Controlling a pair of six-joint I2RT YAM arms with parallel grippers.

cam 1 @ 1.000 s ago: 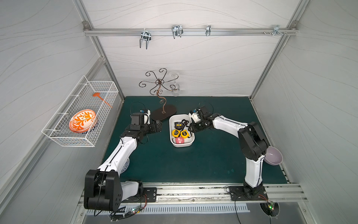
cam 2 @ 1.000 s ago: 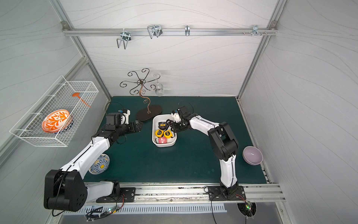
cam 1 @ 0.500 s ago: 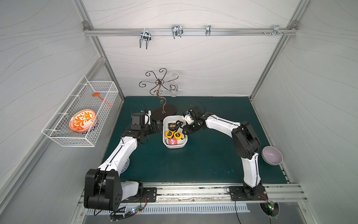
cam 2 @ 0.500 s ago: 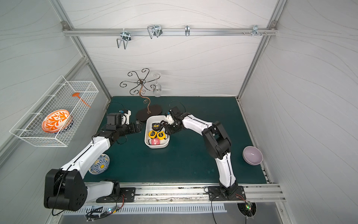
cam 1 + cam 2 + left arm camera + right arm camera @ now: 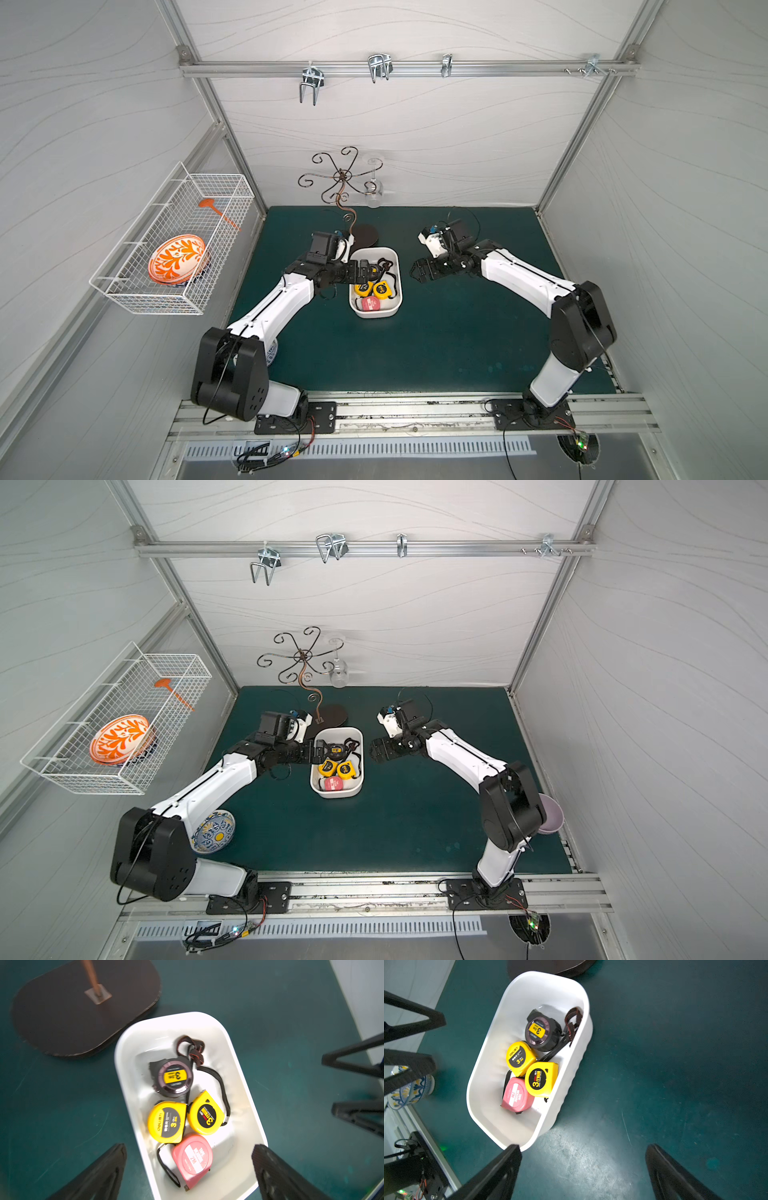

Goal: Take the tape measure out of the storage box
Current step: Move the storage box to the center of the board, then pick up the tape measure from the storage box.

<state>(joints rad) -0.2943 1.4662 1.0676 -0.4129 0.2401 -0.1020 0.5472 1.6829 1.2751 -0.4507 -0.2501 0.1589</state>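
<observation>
Four tape measures [image 5: 166, 1122] crowd the storage box [image 5: 133, 1043] beside the stand base [image 5: 83, 1007]; left fingers [image 5: 97, 1176], right fingers [image 5: 500, 1174] spread, empty.

Bare mat [image 5: 436, 332] lies right of the storage box [image 5: 374, 313]; stand base [image 5: 368, 237] crowds its far corner

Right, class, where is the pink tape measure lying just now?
In a top view the pink tape measure lies inside the storage box, at the end farthest from the dark stand base, right beside the two yellow tape measures.
</observation>
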